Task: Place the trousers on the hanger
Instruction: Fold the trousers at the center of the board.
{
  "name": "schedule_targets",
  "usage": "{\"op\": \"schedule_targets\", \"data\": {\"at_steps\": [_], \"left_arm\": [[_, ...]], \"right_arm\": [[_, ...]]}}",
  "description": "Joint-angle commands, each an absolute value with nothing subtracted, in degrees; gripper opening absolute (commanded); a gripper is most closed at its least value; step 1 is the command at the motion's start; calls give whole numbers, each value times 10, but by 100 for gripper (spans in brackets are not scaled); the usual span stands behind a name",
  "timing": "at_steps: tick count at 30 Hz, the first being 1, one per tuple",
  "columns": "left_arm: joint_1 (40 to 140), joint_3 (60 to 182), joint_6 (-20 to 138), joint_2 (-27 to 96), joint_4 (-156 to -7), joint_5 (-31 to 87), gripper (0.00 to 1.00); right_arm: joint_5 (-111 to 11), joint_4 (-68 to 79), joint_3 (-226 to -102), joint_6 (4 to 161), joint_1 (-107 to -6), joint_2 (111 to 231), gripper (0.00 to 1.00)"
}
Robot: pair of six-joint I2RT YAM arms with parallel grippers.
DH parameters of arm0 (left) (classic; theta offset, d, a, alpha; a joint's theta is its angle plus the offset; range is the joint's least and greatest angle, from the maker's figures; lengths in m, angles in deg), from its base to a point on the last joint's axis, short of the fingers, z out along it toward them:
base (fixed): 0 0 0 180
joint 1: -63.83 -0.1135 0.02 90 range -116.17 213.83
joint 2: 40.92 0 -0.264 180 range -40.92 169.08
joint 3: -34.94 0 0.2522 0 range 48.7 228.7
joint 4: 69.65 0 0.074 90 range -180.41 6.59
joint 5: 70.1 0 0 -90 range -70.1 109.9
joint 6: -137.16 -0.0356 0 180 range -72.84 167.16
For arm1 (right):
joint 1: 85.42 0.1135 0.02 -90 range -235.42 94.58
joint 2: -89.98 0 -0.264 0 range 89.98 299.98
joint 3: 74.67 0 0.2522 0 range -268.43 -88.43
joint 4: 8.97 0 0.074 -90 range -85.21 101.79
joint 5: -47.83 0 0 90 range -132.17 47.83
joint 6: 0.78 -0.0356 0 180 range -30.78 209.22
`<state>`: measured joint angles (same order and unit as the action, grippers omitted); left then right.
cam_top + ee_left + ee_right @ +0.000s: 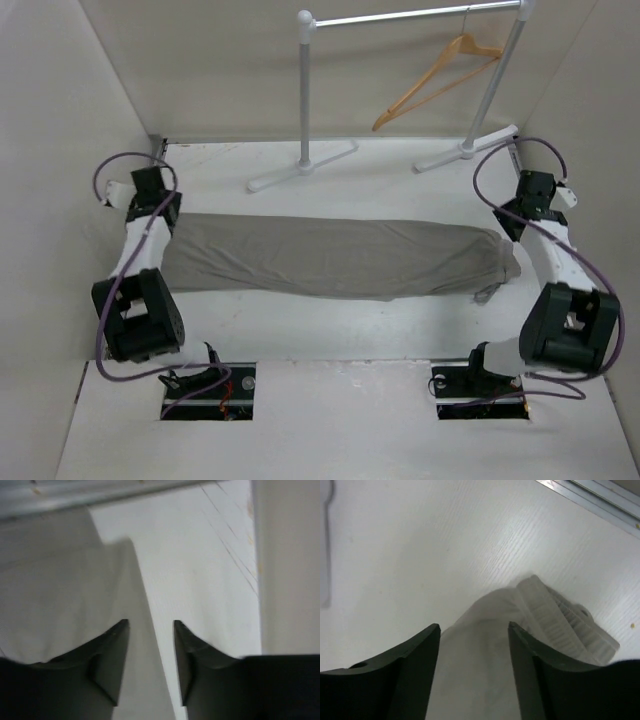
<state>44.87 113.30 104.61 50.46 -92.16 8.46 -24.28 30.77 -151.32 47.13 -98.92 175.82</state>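
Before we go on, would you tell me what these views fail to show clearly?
1. Top external: left end of the trousers, hidden under the left arm.
2. Top external: hook of the hanger, too thin to trace onto the rail.
3. Wrist views: whether the left hand or the right hand touches the trousers; close and blurred.

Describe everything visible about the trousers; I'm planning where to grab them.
The trousers are soft, plain grey-taupe cloth, lying flat as one long, lightly wrinkled band across the table, left to right. Their right end shows a bunched, ribbed elastic waistband; the left end is partly hidden under the left arm. The left pincer and right pincer, both open, hang over one end each; contact cannot be told. The hanger hangs apart, at the back.
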Motion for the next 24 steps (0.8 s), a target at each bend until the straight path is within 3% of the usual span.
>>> {"op": "schedule_targets", "data": {"at_steps": [1, 2, 3, 4, 5, 6, 10, 12, 20, 24], "left_arm": [[557, 1041, 1047, 406, -895, 76, 33], [596, 1016, 1048, 383, -896, 62, 31], [635, 996, 1047, 362, -897, 46, 30], [673, 978, 1047, 341, -899, 34, 30], [712, 964, 1044, 323, -898, 28, 30], [737, 957, 1041, 312, -898, 25, 30], [829, 909, 1034, 258, -889, 31, 34], [854, 889, 1033, 230, -887, 45, 35], [880, 834, 1030, 141, -893, 107, 37], [890, 819, 1029, 128, -888, 129, 37]], "right_arm": [[-256, 280, -1422, 417, -1003, 1659, 49], [-265, 282, -1393, 409, -1020, 1634, 29], [-269, 283, -1373, 404, -1028, 1616, 17], [-271, 292, -1346, 399, -1038, 1593, 12], [-267, 301, -1329, 397, -1043, 1577, 13], [-265, 304, -1318, 399, -1045, 1568, 16], [-264, 329, -1277, 389, -1057, 1545, 56], [-264, 342, -1261, 367, -1061, 1527, 66], [-248, 378, -1229, 254, -1047, 1522, 78], [-270, 341, -1231, 226, -1039, 1577, 83]]}}
